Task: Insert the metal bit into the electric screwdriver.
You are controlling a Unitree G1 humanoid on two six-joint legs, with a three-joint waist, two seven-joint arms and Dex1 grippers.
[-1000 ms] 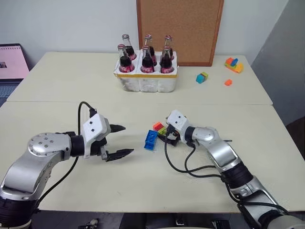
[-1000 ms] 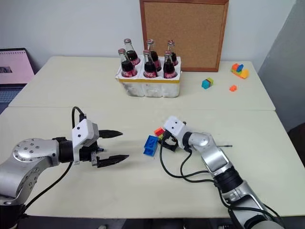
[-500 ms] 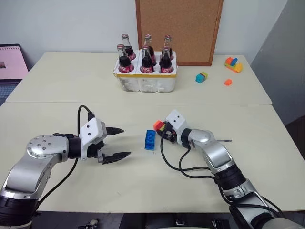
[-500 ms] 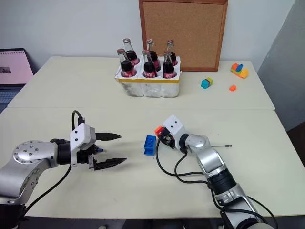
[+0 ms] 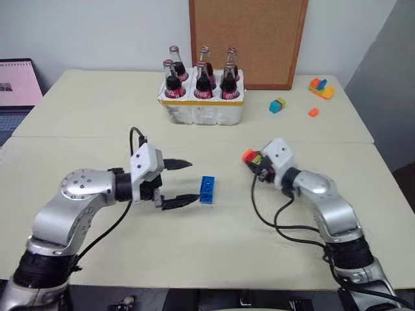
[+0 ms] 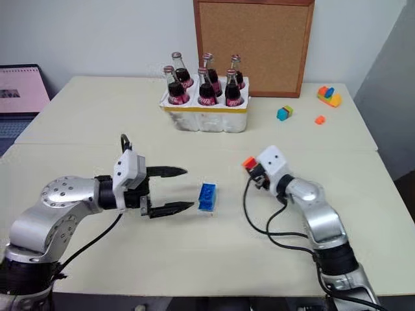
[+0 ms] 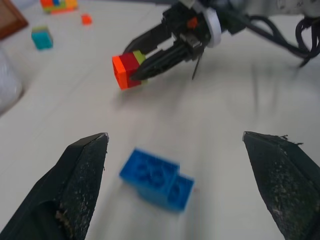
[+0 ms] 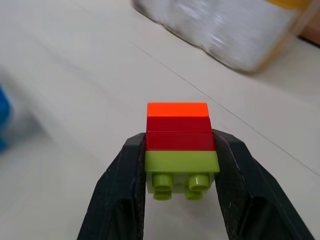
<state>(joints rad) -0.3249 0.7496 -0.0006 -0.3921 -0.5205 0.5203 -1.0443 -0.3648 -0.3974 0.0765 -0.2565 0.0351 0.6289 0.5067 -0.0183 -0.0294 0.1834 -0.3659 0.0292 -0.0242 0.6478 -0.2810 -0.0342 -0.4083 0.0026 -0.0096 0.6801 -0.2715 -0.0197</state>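
**A:** What has changed since the earlier frame?

**B:** The right fingers have carried a small brick stack up and off to the robot's right, away from the blue brick. The left fingers have swung in and now sit just beside that blue brick, spread wide and holding nothing.

**A:** What is in the scene, largest first?

**B:** There is a pale matte tabletop with a corkboard leaning at the back. A white foam crate holds six glass cola bottles. The blue brick is studded plastic. The stack is orange over red over lime, and the right fingers are clamped on its sides. Loose bricks lie far off on the right.

**A:** Where are the metal bit and the electric screwdriver?

**B:** Their place cannot be told from these views.

**A:** How would the bit handle?

**B:** Probably it is light, stiff, smooth steel, so it is likely to roll or slip. A pinch at mid-shaft, leaving one end free to enter the screwdriver's tapered nose, looks safest.
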